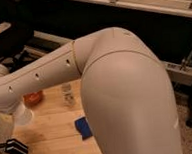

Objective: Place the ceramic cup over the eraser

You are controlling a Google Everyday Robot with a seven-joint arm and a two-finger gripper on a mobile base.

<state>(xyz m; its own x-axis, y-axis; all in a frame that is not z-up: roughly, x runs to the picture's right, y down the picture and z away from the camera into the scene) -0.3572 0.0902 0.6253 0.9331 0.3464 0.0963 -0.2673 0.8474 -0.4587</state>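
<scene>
The ceramic cup (22, 116), small and white, hangs just under my white forearm (39, 76) at the left, above the wooden table (54, 145). My gripper is hidden behind the forearm near the left edge and is shut on the cup. The eraser (16, 148), a black block with white edges, lies on the table at the lower left, a little below and left of the cup.
An orange-red bowl (33, 98) and a small clear glass (67, 94) stand farther back on the table. A blue block (84, 127) lies mid-table. My bulky upper arm (131, 99) blocks the right half of the view. Dark shelving sits behind.
</scene>
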